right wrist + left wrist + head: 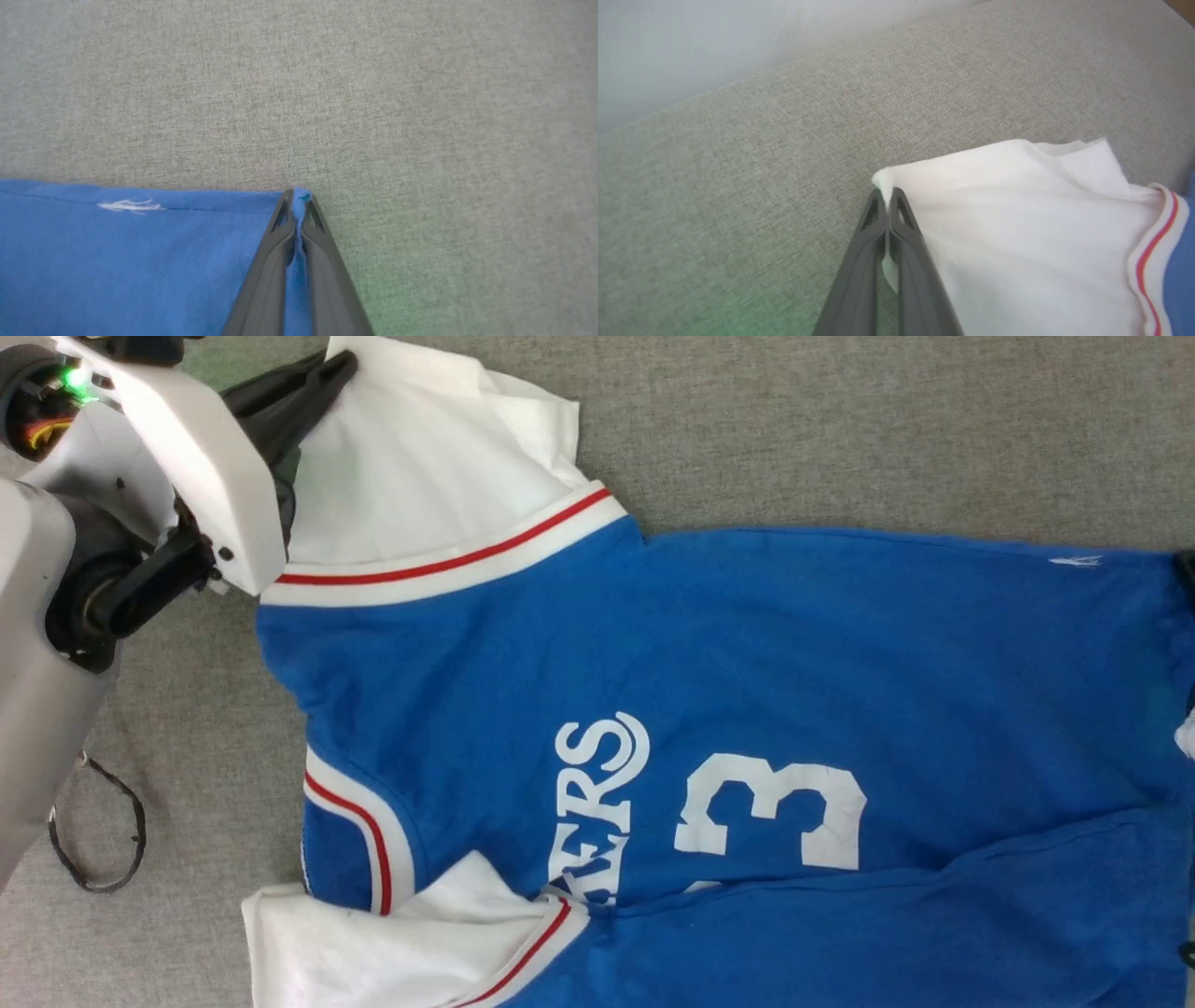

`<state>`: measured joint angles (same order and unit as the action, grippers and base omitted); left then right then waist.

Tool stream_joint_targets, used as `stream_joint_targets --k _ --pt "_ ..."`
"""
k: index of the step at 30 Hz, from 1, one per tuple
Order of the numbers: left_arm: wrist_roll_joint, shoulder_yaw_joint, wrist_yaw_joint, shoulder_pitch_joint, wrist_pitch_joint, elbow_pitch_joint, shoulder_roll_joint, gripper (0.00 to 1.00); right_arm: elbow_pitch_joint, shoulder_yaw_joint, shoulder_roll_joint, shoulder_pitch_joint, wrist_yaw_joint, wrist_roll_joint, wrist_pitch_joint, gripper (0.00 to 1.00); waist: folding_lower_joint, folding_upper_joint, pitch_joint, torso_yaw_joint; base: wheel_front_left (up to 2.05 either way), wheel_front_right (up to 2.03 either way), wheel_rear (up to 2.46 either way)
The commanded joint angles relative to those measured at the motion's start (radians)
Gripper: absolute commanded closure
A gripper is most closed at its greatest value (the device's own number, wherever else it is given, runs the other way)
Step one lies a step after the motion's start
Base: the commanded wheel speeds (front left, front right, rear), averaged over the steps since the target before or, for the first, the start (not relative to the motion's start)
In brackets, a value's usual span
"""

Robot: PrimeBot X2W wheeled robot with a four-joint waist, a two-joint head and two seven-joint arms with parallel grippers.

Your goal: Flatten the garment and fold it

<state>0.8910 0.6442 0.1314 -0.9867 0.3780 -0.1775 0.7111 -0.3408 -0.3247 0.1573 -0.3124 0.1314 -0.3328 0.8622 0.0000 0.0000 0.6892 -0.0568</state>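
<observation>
Left jaws pinch the garment by a white sleeve corner; right jaws pinch its blue hem corner.

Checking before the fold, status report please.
Left gripper shut on white sleeve corner. Right gripper shut on blue hem corner. Shirt flat, near side folded over. Black loop clear of it.

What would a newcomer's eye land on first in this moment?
The royal-blue garment, with a white 3 and lettering, spreads across the grey fabric surface in the head view, its bottom edge folded up over part of the lettering. The left fingers are pinched shut on the corner of its white sleeve at the upper left. The right fingers are shut on a blue hem corner.
</observation>
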Motion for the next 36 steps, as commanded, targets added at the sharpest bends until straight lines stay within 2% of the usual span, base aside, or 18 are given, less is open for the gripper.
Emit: stream_joint_targets --k 1,5,8,15,22,29,36 --pt "0.006 0.01 -0.001 0.001 0.001 -0.019 0.005 1.0 0.014 -0.001 -0.012 -0.006 -0.001 0.01 0.009 1.0 0.0 0.0 -0.002 0.001 0.0 0.0 0.0" --pt "0.014 -0.007 -0.001 0.001 -0.036 -0.021 0.001 1.0 0.005 0.002 -0.017 -0.026 -0.001 0.014 -0.021 1.0 0.0 0.0 -0.019 0.002 0.0 0.0 0.0" --pt "0.013 -0.033 -0.003 0.01 -0.101 -0.014 0.001 1.0 0.002 0.004 -0.007 -0.037 -0.001 0.015 -0.061 1.0 0.0 0.0 -0.05 0.002 0.0 0.0 0.0" --pt "0.015 -0.099 -0.021 0.126 -0.271 0.066 0.044 1.0 0.007 -0.005 0.007 -0.011 -0.001 -0.007 -0.154 1.0 0.0 0.0 -0.157 0.013 0.0 0.0 0.0" --pt "0.052 -0.146 -0.086 0.392 -0.407 0.254 0.108 1.0 0.006 -0.038 -0.016 0.119 -0.001 -0.049 -0.229 1.0 0.0 0.0 -0.278 0.041 0.0 0.0 0.0" --pt "0.078 -0.169 -0.194 0.689 -0.523 0.389 0.146 1.0 0.005 -0.052 -0.062 0.285 -0.001 -0.098 -0.272 1.0 0.0 0.0 -0.37 0.058 0.0 0.0 0.0" --pt "0.126 -0.144 -0.238 0.916 -0.588 0.417 0.119 1.0 0.055 -0.052 -0.09 0.422 -0.001 -0.132 -0.315 1.0 0.0 0.0 -0.42 0.067 0.0 0.0 0.0"
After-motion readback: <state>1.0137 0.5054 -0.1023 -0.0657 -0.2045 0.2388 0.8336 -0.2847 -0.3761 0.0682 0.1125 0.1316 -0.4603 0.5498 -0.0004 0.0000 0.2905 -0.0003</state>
